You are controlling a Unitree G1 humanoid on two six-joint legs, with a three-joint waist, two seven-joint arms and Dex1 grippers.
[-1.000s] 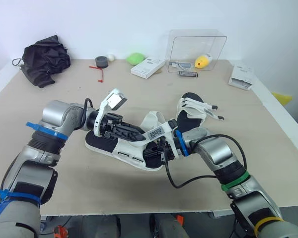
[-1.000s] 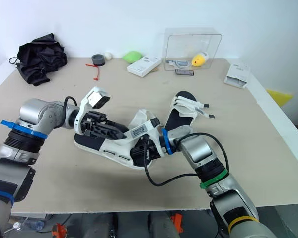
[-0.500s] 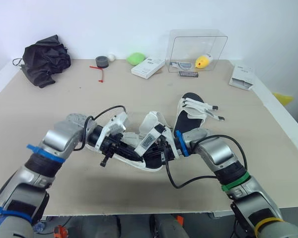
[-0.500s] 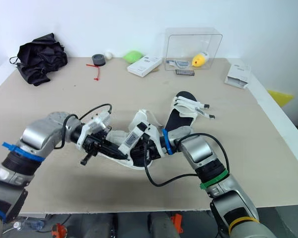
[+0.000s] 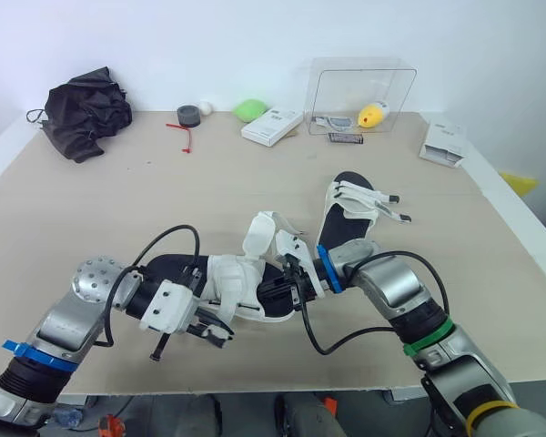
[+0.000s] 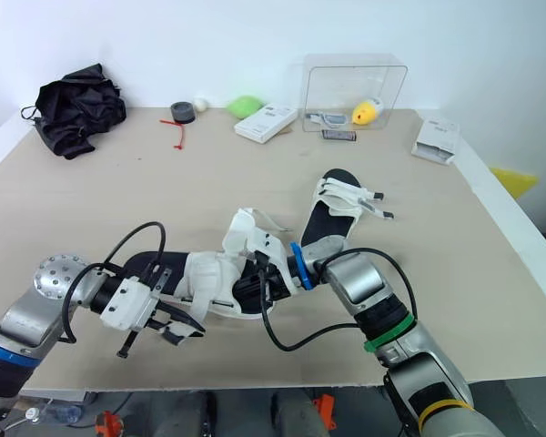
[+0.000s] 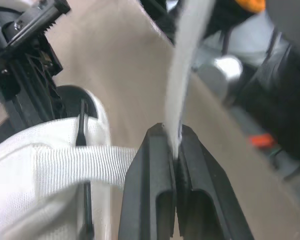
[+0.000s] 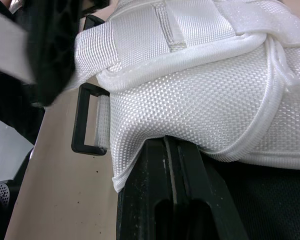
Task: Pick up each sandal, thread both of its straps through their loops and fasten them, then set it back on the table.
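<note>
One white sandal (image 5: 246, 278) with a black footbed lies near the table's front edge, between my two arms. My left gripper (image 5: 214, 330) is on its near side, shut on a white strap (image 7: 187, 60) that runs taut from the pinch. A black loop (image 7: 81, 127) stands on the webbing close by. My right gripper (image 5: 278, 293) is shut on the edge of the sandal's white upper (image 8: 200, 90), beside another black loop (image 8: 85, 120). The second sandal (image 5: 355, 205) lies flat further back to the right, its straps loose.
Along the back edge are a black cloth (image 5: 86, 109), a tape roll (image 5: 188, 116), a green object (image 5: 248, 109), a white box (image 5: 271, 126) and a clear box (image 5: 359, 91) holding a yellow item. Another white box (image 5: 441, 143) sits at the far right.
My left arm swung from the sandal's far side down to its near side and its gripper shut on a strap. The sandal shifted left, its upper still upright over the footbed. The right grip is unchanged.
</note>
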